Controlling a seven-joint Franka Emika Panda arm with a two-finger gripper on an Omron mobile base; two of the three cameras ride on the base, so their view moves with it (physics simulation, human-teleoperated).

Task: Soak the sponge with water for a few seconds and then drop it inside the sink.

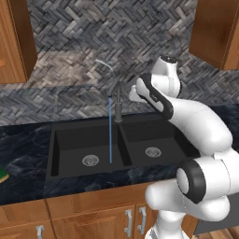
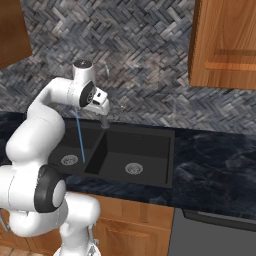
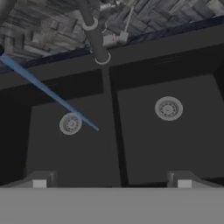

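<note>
The black double-basin sink (image 1: 65,135) has a round silver drain in each basin. A thin blue stream of water (image 1: 110,130) falls from the faucet (image 1: 118,105) into the left basin. The sponge (image 1: 3,176), green over yellow, lies on the dark counter at the far left edge, well away from the arm. My gripper (image 2: 104,112) hangs above the back of the sink beside the faucet. In the hand view my gripper (image 3: 111,181) is open with nothing between the fingertips (image 3: 39,182), and it looks down on both basins and the water (image 3: 48,91).
Dark marbled countertop (image 2: 215,165) runs on both sides of the sink. Wooden wall cabinets (image 2: 225,45) hang above, and drawers and doors (image 1: 93,214) sit below the counter. A herringbone tiled wall (image 1: 93,42) closes the back.
</note>
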